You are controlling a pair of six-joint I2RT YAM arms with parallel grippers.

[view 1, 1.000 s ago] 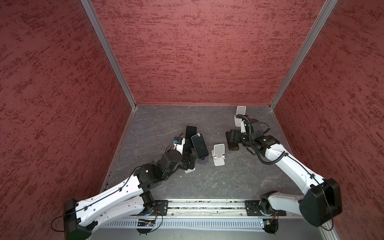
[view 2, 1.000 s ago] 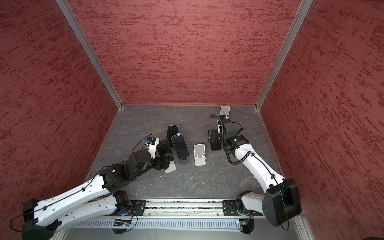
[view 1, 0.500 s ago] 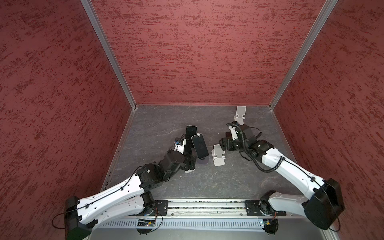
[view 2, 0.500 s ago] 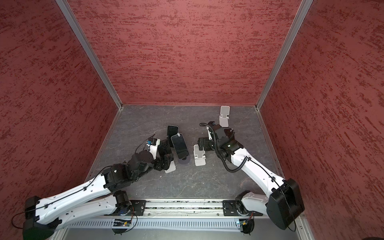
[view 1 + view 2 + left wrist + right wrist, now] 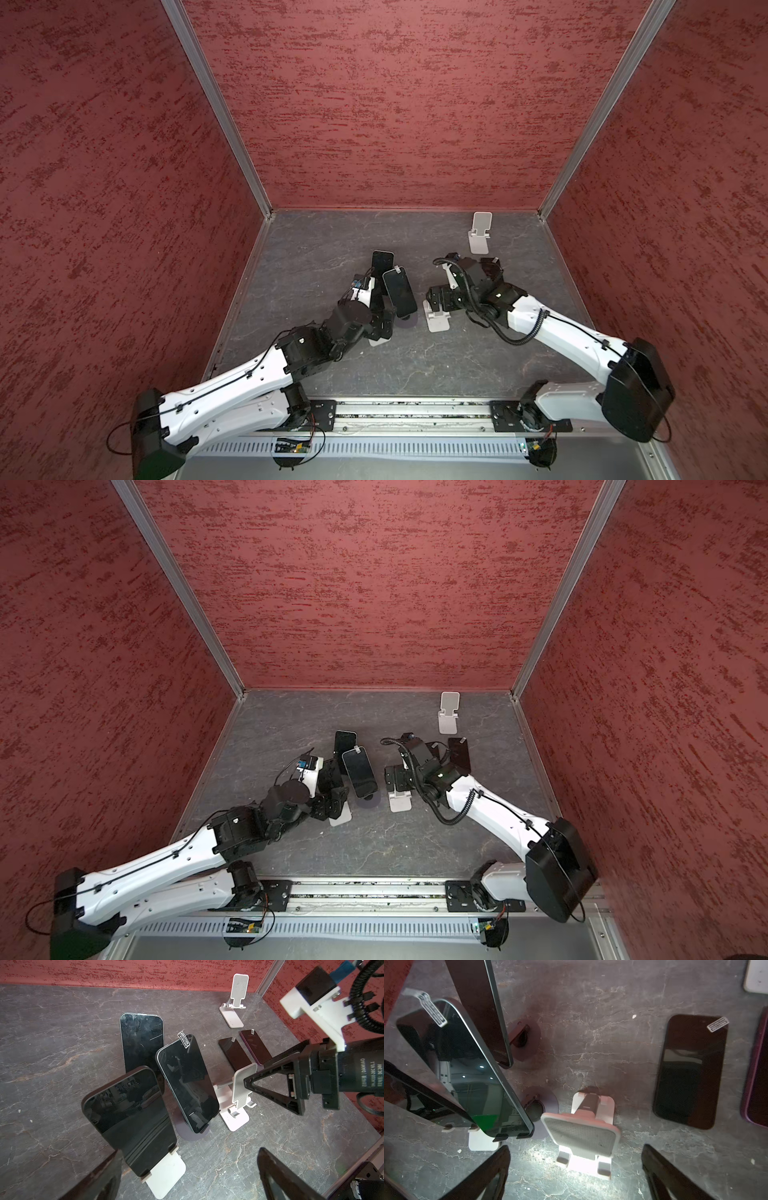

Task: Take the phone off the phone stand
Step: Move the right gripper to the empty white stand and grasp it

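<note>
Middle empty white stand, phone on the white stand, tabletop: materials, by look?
Empty stand: likely moulded plastic, matte white, dotted grip texture on back plate. Phone front: glossy glass, mirror-like reflections. Tabletop: grey veined stone look, matte; possibly laminate or mat.

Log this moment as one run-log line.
left fingers: open, facing nearest propped phone | right fingers: open, over empty stand | flat phones: two | propped phones: three

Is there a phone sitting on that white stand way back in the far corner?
No, the white stand in the far corner is bare, with nothing leaning on its plate.
</note>
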